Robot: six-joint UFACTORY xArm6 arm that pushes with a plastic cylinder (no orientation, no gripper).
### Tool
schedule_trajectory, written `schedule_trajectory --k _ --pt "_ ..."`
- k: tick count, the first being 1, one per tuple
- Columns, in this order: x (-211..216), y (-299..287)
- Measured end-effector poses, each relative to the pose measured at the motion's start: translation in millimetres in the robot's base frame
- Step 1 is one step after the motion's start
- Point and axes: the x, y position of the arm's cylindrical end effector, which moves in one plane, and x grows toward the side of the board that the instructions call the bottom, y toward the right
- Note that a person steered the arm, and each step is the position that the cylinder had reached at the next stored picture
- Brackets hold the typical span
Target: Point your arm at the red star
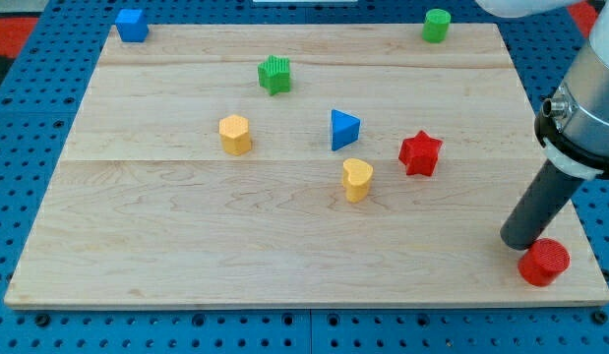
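So nearest the camera is the red cylinder [544,263] down in the bench's [186,265] bottom right corner, and my tip [521,242] is parked right up against its upper left side, looks like touching but I can't swear to it. Scanning from the view's left: blue cube [132,24] way up in the top left corner, then a yellow hexagon-ish block [235,135] left of centre, a green star [274,75] above and a bit right of that, a blue triangle [344,130] about mid-board, a yellow heart [357,179] just below it, then the red star [420,153] right of both, and a green cylinder [437,26] at the top right edge. No jaws on this rig, the end effector is just a plain rod, so nothing to open or close and it's holding nothing. Step-wise I'd say I'm at the start of the approach: the star sits well apart from the tip, up and to the view's left. Next move should be a slide up-left toward the star, peeling away from the red cylinder without dragging it, and stopping just short so I don't shove the star into the heart or triangle.
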Motion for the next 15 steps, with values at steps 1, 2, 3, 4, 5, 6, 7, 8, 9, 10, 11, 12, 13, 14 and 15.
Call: schedule_trajectory --k 1,2,3,4,5,6,7,8,9,10,11,12,13,14,15 --pt "1 0" --pt "2 0" --pt "-6 -1" --pt "-53 -28" --pt "-120 -38" --pt "-182 -39" --pt "-209 -51" --pt "-210 -84" --pt "-210 -90" --pt "-210 -93" --pt "-210 -94" --pt "-210 -94" --pt "-215 -95" --pt "-245 -98" --pt "-245 -98"
